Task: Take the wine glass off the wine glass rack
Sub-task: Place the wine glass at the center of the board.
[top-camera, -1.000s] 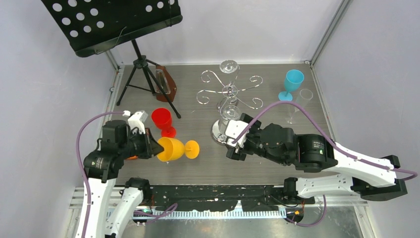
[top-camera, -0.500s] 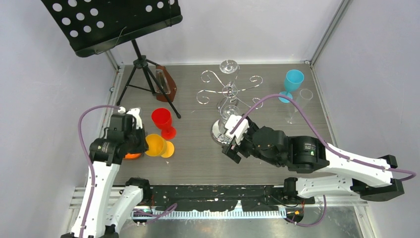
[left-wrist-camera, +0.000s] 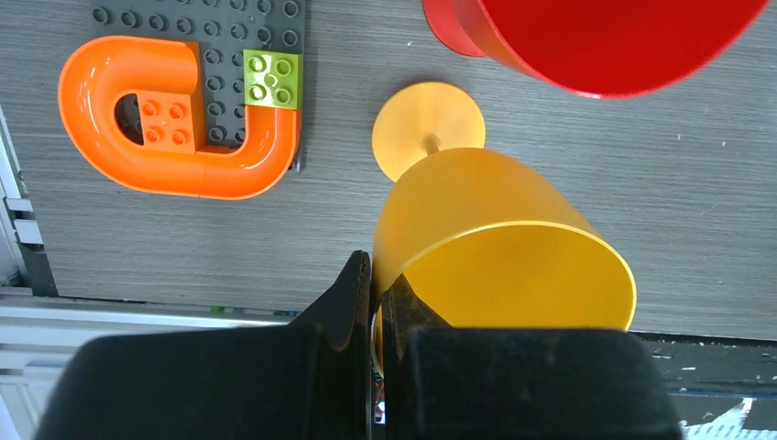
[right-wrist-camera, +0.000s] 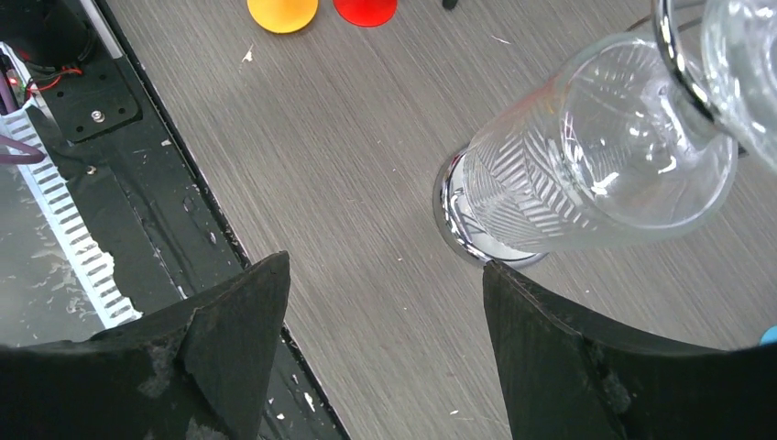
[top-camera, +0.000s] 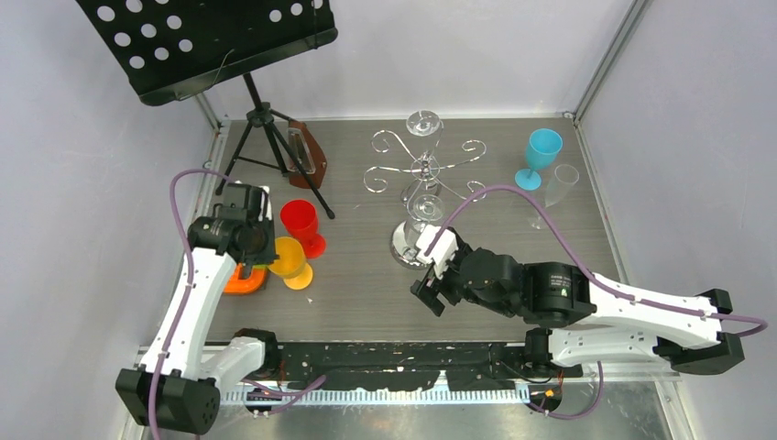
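Right wrist: wine glass (right-wrist-camera: 596, 156) just beyond spread right pincer (right-wrist-camera: 383, 275), seemingly apart.

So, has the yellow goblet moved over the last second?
Yes. The yellow goblet, held by the left gripper, has shifted left, ending up close beside the stationary red goblet.

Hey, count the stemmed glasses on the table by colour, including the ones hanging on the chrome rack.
Red glass: 1
Yellow glass: 1
Blue glass: 1
Clear: 3 (far hanging glass, near hanging glass, standing glass)
Total: 6
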